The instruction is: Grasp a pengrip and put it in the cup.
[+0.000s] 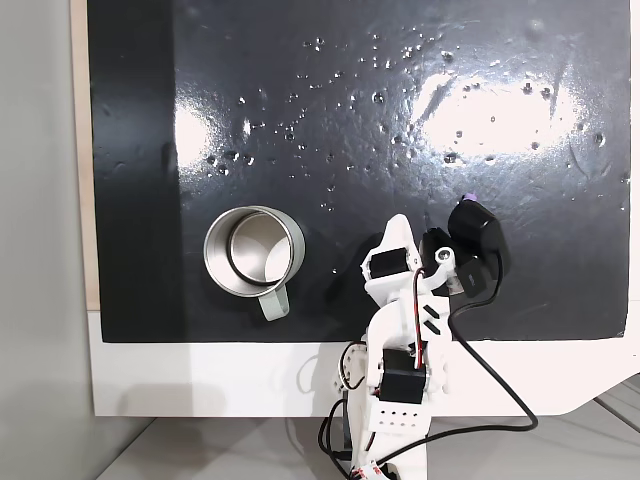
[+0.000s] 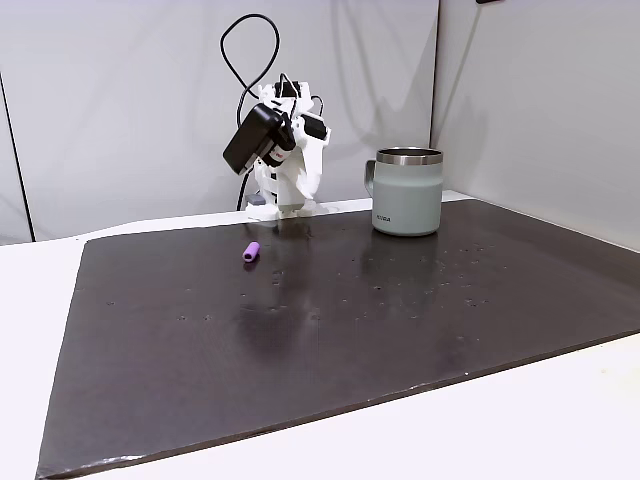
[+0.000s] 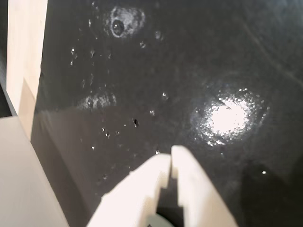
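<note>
The purple pengrip (image 2: 251, 251) lies on the black mat in front of the arm; in a fixed view from above, a sliver of the pengrip (image 1: 470, 197) peeks out past the black wrist camera (image 1: 476, 238). The steel cup (image 1: 254, 252) stands upright and empty, its handle toward the mat's near edge, well to the left of the arm. From the side, the cup (image 2: 408, 192) stands right of the folded arm (image 2: 285, 150). My gripper (image 3: 171, 154) hangs above the mat with its white fingers pressed together and nothing between them.
The black mat (image 1: 400, 100) is glossy with small droplets and glare. A pale wooden strip (image 3: 26, 52) borders it, with white table beyond. The arm's base and black cable (image 1: 500, 390) sit at the mat's edge. Grey walls stand behind the arm.
</note>
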Robot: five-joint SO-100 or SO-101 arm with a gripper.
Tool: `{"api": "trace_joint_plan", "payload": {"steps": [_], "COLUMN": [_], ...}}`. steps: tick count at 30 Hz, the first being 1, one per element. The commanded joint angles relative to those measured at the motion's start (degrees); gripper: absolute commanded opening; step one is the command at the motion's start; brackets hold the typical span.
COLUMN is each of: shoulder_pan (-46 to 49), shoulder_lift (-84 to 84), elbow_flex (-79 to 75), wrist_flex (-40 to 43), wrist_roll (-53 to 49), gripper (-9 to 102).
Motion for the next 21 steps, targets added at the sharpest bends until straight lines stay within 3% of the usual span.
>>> {"api": "trace_joint_plan", "payload": {"steps": [1, 12, 21], "shoulder_pan": [2.29, 8.09, 17.14], "shoulder_lift": [-3.96, -24.61, -37.97], "elbow_flex": [-8.61, -20.92, -26.72], "wrist_flex": [1.14, -1.76, 1.76], "wrist_roll": [-7.73, -30.32, -56.34], "gripper": [0, 0, 14]}}
